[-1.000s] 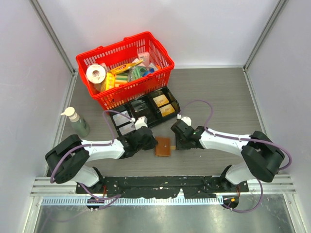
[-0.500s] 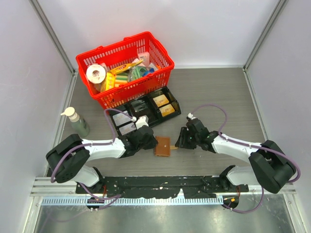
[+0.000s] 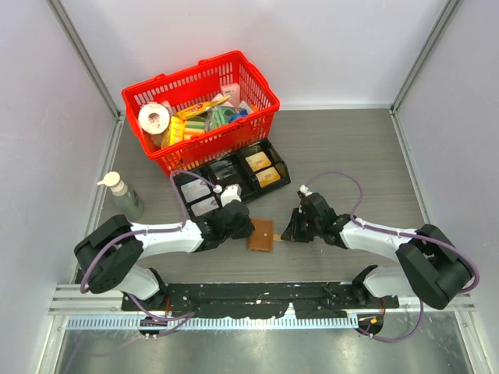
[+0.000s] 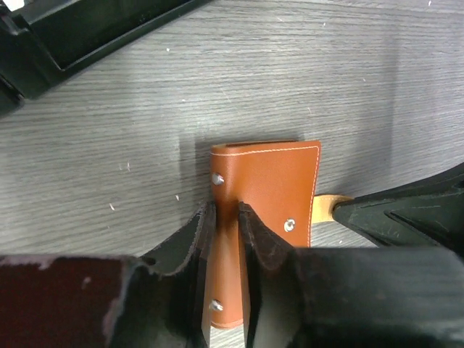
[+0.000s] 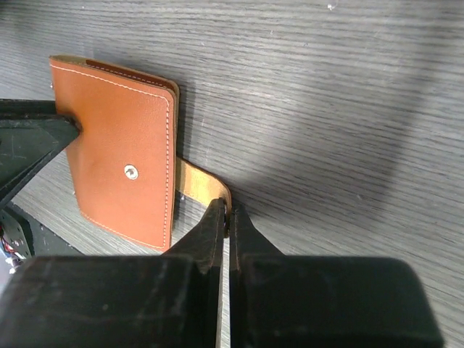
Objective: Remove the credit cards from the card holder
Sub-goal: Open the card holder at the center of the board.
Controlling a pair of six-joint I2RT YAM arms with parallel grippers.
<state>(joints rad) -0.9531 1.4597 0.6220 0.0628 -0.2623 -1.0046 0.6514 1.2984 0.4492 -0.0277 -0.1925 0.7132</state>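
The card holder (image 3: 262, 234) is a shut brown leather wallet lying flat on the table between my two arms. The left wrist view shows it as the card holder (image 4: 272, 177), with my left gripper (image 4: 226, 214) standing over its left strip. The jaws are a narrow slit apart and the leather shows through the gap. My right gripper (image 5: 229, 210) is shut on the tan closure tab (image 5: 199, 183) that sticks out from the wallet's right edge. From above, the left gripper (image 3: 248, 231) and right gripper (image 3: 289, 234) flank the wallet. The credit cards are hidden.
A black divided tray (image 3: 231, 178) lies just behind the wallet, and its edge shows as the tray (image 4: 87, 36) in the left wrist view. A red basket (image 3: 222, 144) full of goods stands at the back left. A soap bottle (image 3: 125, 199) stands at the left edge.
The right gripper drew back to the right of the wallet, then closed on the tan tab. The left jaws have parted slightly while staying on the wallet.
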